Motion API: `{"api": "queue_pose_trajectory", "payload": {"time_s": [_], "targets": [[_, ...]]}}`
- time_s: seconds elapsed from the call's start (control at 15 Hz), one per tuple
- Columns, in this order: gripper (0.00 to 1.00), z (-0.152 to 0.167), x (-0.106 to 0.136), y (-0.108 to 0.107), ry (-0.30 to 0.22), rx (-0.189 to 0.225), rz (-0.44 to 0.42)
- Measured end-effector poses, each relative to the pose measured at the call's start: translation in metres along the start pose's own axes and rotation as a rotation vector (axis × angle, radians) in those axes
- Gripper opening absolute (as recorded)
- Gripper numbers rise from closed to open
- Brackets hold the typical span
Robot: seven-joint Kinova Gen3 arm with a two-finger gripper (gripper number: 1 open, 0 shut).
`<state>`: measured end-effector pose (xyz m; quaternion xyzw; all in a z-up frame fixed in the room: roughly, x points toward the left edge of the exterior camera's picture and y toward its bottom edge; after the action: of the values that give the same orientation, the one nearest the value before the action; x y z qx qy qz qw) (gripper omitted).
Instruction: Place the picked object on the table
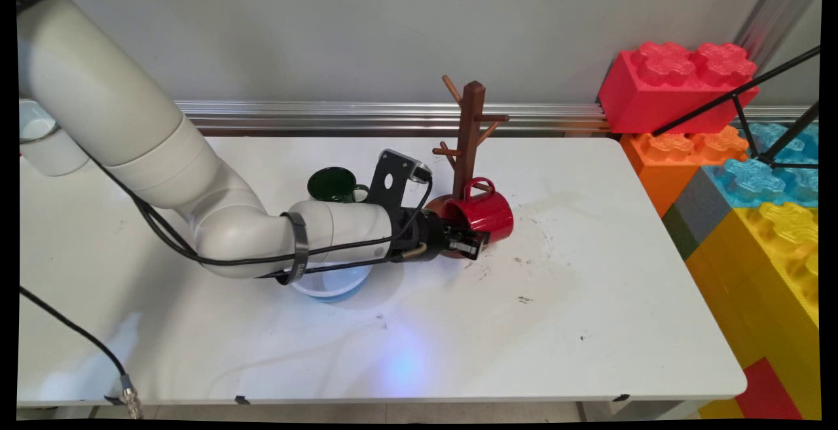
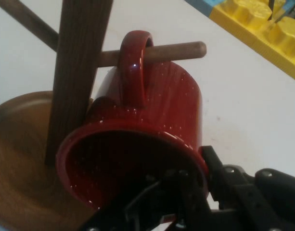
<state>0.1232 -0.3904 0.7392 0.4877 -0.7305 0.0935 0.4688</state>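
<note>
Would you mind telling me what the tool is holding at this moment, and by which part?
The tool holds the red mug by its rim, one finger inside, one outside. The mug's handle is hooked over a peg of the wooden mug tree.

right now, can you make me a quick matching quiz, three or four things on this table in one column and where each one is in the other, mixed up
Things:
1. red mug
2. green mug
3. blue bowl
4. toy bricks

Places:
A. under the arm's forearm
B. handle hooked over a peg of the wooden mug tree, rim in the gripper
C. stacked off the table's right side
D. behind the wrist, left of the tree

Pairs: 1-B, 2-D, 3-A, 4-C
</note>
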Motion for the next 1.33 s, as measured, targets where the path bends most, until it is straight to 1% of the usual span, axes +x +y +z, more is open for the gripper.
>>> {"api": "queue_pose_trajectory", "payload": {"time_s": [0.33,0.73,1.07,1.33], "targets": [[0.0,-0.006,0.003,0.001,0.009,-0.013,-0.008],[0.0,-0.013,0.007,0.007,0.019,-0.037,-0.019],[0.0,-0.024,0.009,0.023,0.014,-0.072,-0.034],[0.0,-0.033,0.013,0.04,0.014,-0.106,-0.045]]}}
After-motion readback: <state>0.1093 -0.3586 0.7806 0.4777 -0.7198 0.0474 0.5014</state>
